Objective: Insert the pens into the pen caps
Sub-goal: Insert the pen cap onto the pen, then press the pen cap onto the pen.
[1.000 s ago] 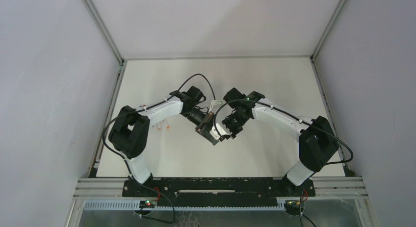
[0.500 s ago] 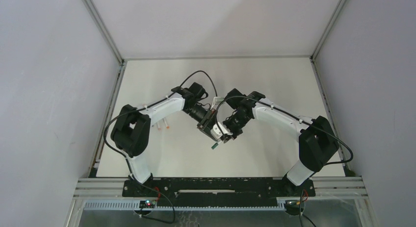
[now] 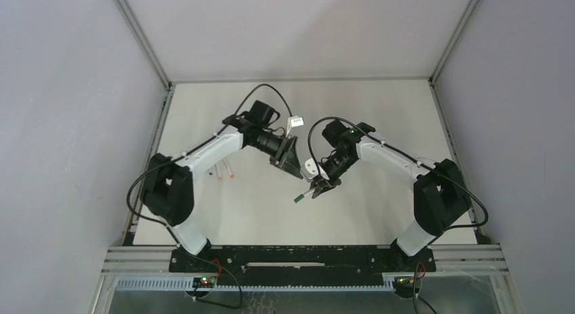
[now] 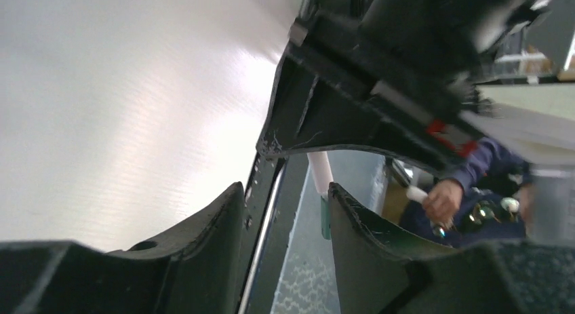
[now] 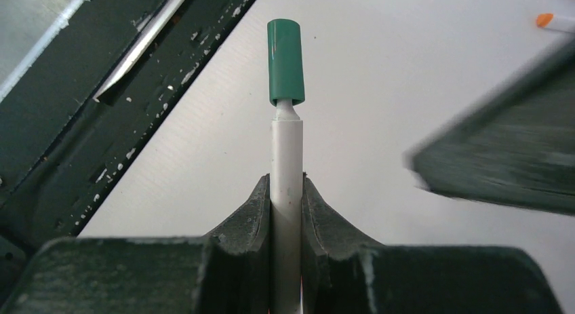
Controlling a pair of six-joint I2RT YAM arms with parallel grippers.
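My right gripper (image 5: 286,185) is shut on the white barrel of a pen (image 5: 287,151). A green pen cap (image 5: 285,62) sits on that pen's tip, with a short neck showing between cap and barrel. In the top view this pen (image 3: 306,192) points down-left from the right gripper (image 3: 317,186), above the table, green cap (image 3: 297,199) at its end. My left gripper (image 3: 295,166) is just up-left of it, apart, open and holding nothing (image 4: 285,192); the capped pen (image 4: 319,173) shows beyond its right finger. Two orange-tipped pens (image 3: 221,173) lie at the table's left.
One orange-tipped pen (image 5: 552,20) lies at the top right of the right wrist view. A white tag (image 3: 295,122) hangs on the left arm's cable. Grey walls and a metal frame (image 3: 163,83) enclose the table; a black rail (image 3: 305,256) runs along the near edge.
The left gripper opened and drew back up-left. The right gripper kept the pen, which now shows with the cap on its tip.
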